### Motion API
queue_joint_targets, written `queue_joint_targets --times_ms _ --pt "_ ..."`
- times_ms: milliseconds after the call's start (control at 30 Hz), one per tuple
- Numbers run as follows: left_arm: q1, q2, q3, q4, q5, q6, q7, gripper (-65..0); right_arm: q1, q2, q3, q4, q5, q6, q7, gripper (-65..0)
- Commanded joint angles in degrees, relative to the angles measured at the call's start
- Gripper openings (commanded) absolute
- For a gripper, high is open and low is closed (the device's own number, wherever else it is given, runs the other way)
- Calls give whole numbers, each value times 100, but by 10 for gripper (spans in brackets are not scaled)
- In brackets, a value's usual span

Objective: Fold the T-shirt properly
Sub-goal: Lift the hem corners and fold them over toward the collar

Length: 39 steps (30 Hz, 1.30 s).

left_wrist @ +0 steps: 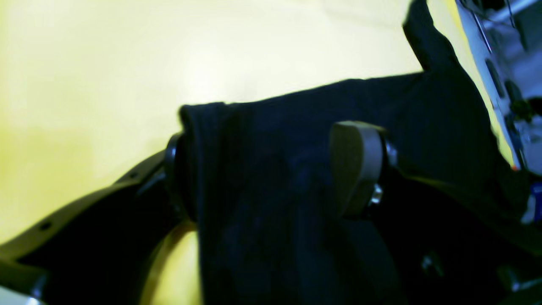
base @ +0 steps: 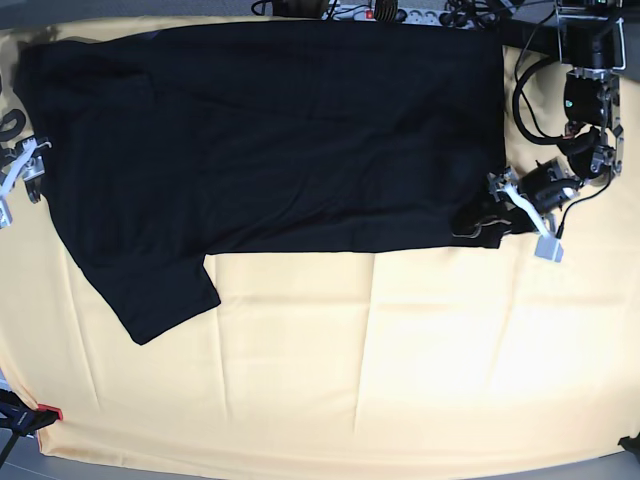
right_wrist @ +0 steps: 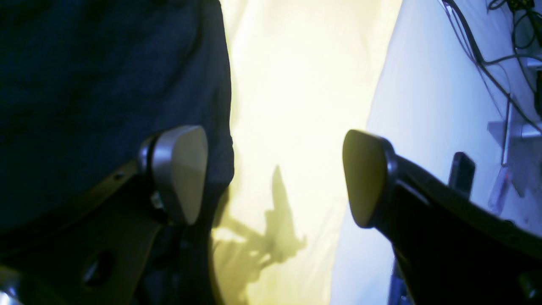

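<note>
The black T-shirt (base: pixel 280 130) lies spread plain side up across the far half of the pale yellow cloth (base: pixel 400 350), with one sleeve (base: pixel 160 295) pointing toward the front left. My left gripper (base: pixel 487 216) is at the shirt's near right corner. In the left wrist view the left gripper (left_wrist: pixel 266 173) is partly open and closing, with black fabric (left_wrist: pixel 423 118) bunched between the fingers and draped over one of them. My right gripper (base: pixel 28 165) is at the shirt's left edge. In the right wrist view the right gripper (right_wrist: pixel 275 178) is open and empty, one finger (right_wrist: pixel 178 169) over the shirt (right_wrist: pixel 84 84).
Cables and a power strip (base: pixel 400 10) run along the table's back edge. A clamp with a red tip (base: pixel 45 412) sits at the front left corner. White tabletop (right_wrist: pixel 423 106) shows beyond the yellow cloth (right_wrist: pixel 296 84).
</note>
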Motion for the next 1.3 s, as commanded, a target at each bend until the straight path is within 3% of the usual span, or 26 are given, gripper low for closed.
queue_joint_targets --times_ms 0,67,100,200,400,733,1000,1267 --pt "-81 -52 72 15 146 22 271 -230 28 125 79 59 15 -48 149 -140" --pt "-227 -50 114 15 151 0 269 -298 31 72 79 59 11 -74 208 -140" --pt "-299 -52 111 15 184 7 247 -363 31 26 79 59 13 -92 280 -140" --pt "-505 -55 109 13 496 210 210 -643 33 -166 79 46 9 0 564 -142" --pt "-787 -57 109 13 1082 433 -144 -650 774 -459 -61 -802 46 155 907 -142" --pt "-1008 -55 109 13 1292 431 -315 -650 3182 -1078 -68 -3775 1759 1687 286 -142" --pt "-962 -55 109 13 1285 409 -313 -650 4439 -1106 -68 -6078 2009 2232 258 -142" --pt "-962 -57 109 13 1268 409 -313 -650 4478 -1272 -72 -6391 2826 2388 -603 -142"
